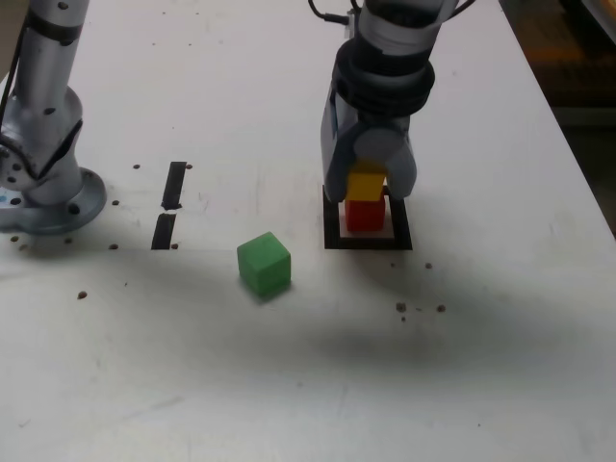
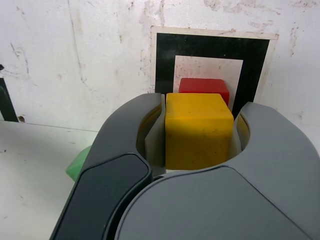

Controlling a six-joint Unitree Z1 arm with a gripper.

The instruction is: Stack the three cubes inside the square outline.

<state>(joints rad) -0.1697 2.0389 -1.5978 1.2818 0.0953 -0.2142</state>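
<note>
Arm: the grey arm comes down from the top of the exterior view, with its gripper right over the square outline.

Jaws: clamped on the yellow cube. In the wrist view the gripper has a grey pad pressed flat on each side of the yellow cube, no gap that I can see.

Yellow cube: sits directly above the red cube, looks like it's touching its top, but honestly can't tell for sure from either shot.

Red cube: standing on the white middle of the square outline, flat on the table. From the wrist view only a sliver of the red cube pokes out past the yellow one, with the square outline framing it.

Green cube: the green cube is on its own on the table, outside the outline, toward the exterior view's left and a bit nearer the camera. Turned a little off-square. In the wrist view just a corner of the green cube shows beside the jaw.

Other stuff: two short black strips further to the exterior view's left, and the arm's round base at the far left edge.
</note>
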